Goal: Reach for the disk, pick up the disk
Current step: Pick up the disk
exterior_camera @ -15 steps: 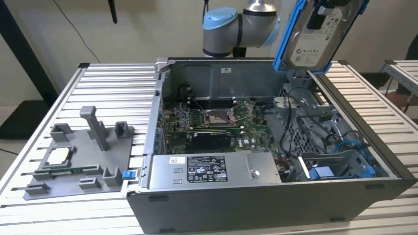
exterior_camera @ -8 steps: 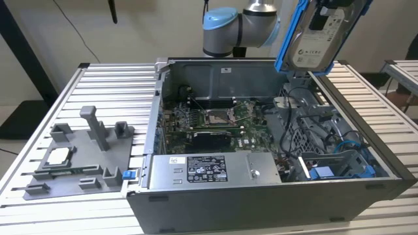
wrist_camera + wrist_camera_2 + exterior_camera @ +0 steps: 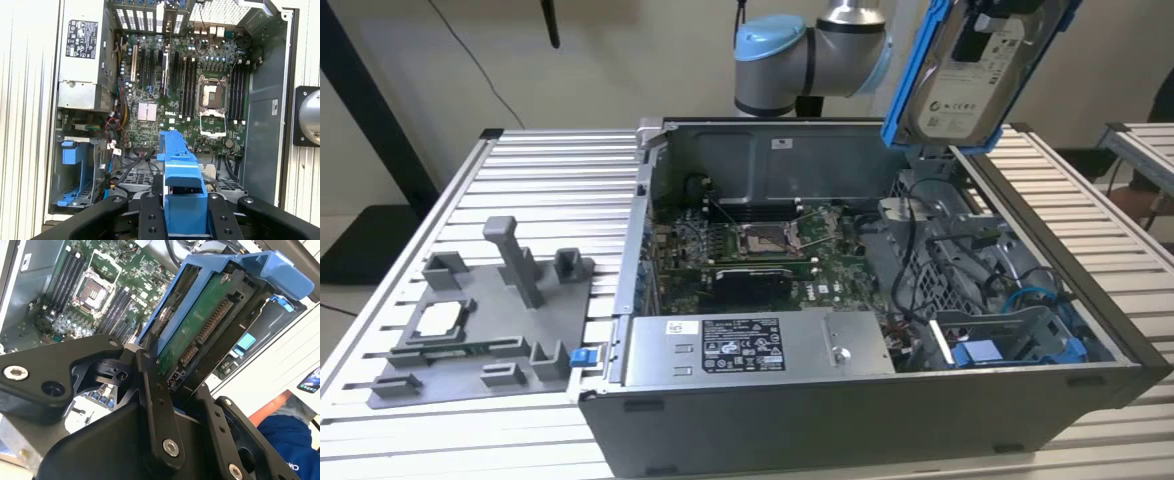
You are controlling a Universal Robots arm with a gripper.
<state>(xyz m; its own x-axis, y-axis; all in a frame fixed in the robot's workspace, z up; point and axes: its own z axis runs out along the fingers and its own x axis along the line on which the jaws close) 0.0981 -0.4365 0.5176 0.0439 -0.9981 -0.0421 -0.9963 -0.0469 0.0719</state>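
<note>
The gripper (image 3: 172,377) is clenching the disk (image 3: 974,70) and holding it aloft, above the far corner of the open computer case (image 3: 854,430) on the exterior view's right; nothing is carrying the disk but the claw. In the second wrist view the black fingers (image 3: 157,410) are pressing on either side of the drive, with its green circuit board (image 3: 200,322) and connector row facing the camera. In the first wrist view the blue bracket (image 3: 182,185) is sitting between the two finger links, over the motherboard (image 3: 175,85) below.

Handling, as a judgement: the drive is looking stiff and fairly dense for its bulk, a metal body that is not going to flex. The blue bracket is plastic and likely giving a little under squeeze. The bare circuit side is looking fragile, so the hold is best taken on the bracket's long side rails or the metal edges, not on the board or connector. The label face is appearing smooth, possibly slippery.

The blue bay (image 3: 1001,350) near the case's front corner is sitting vacant. A grey fixture (image 3: 487,320) is lying on the slatted table (image 3: 520,150) beside the case.
</note>
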